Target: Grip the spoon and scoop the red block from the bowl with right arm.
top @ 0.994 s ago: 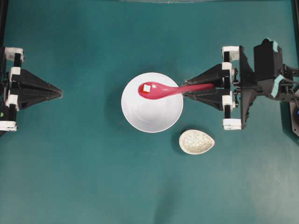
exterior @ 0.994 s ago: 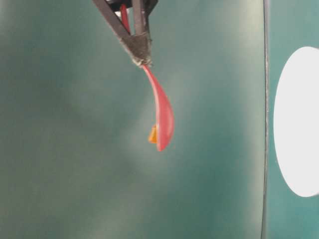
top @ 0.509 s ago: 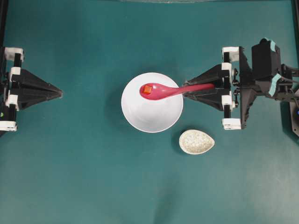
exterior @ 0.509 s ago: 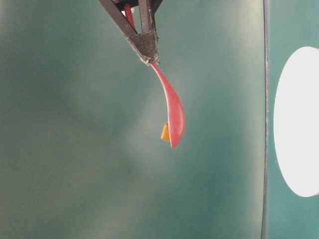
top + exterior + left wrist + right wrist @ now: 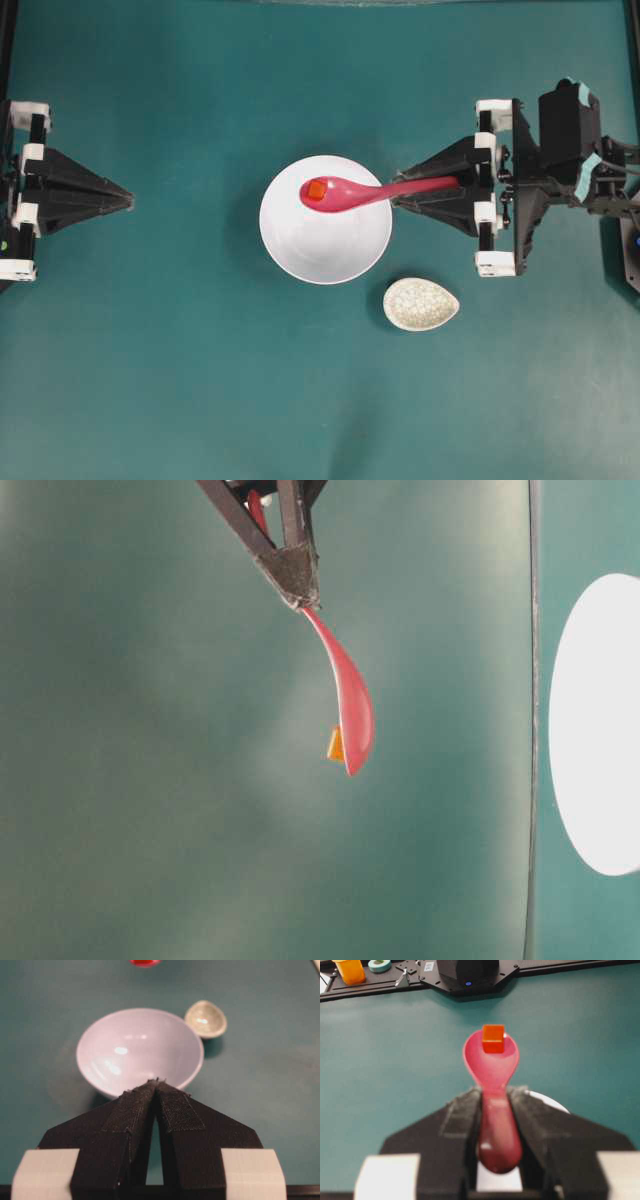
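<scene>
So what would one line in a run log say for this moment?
right gripper: shut on spoon handle | red block: in spoon scoop, lifted above bowl | left gripper: shut, empty, apart from bowl

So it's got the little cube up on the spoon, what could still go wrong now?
The red block sits near the far tip of the spoon, loose, so a tilt or jerk could tip it off. The right gripper pinches only the smooth handle, so the spoon might twist or slip.

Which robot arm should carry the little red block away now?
Right. Its gripper already clamps the spoon with the red block riding in the scoop above the bowl. The left gripper sits far off, shut, holding nothing.
</scene>
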Tool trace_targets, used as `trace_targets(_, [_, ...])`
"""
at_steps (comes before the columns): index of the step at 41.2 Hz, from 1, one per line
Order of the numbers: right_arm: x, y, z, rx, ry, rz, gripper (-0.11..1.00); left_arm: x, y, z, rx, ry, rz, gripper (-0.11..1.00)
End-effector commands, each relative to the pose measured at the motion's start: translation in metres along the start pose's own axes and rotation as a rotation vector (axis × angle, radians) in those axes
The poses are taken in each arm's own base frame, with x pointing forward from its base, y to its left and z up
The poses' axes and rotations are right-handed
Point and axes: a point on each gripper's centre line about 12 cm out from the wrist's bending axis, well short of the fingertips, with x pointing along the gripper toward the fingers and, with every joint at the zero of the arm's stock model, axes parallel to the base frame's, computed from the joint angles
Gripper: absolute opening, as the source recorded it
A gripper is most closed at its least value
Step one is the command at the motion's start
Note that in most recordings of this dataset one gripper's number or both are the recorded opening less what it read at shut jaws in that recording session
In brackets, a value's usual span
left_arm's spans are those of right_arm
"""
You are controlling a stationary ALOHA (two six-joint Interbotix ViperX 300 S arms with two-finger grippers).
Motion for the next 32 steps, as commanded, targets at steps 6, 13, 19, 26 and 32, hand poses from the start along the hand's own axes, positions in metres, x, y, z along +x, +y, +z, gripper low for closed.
trace_targets(6, [-0.0001, 0.0014, 0.0121, 0.009, -0.023, 0.004, 0.25, 0.0005, -0.0004, 0.0120, 0.002, -0.029, -0.002, 0.04])
trace_targets(13, [-0.0002, 0.0018, 0.0126, 0.008, -0.027, 0.005, 0.25, 0.0004, -0.0004, 0.0126, 0.002, -0.031, -0.002, 0.04])
trace_targets(19, [-0.0001, 0.0013, 0.0126, 0.009, -0.027, 0.003, 0.25, 0.0004, -0.0004, 0.0126, 0.002, -0.031, -0.002, 0.04])
trace_targets(26, [-0.0002, 0.0018, 0.0126, 0.008, -0.027, 0.005, 0.25, 0.0005, -0.0001, 0.0120, 0.002, -0.029, 0.000, 0.04])
trace_targets(32, [-0.0001, 0.0013, 0.0126, 0.010, -0.027, 0.003, 0.25, 0.0005, -0.0001, 0.0120, 0.002, -0.029, 0.000, 0.04])
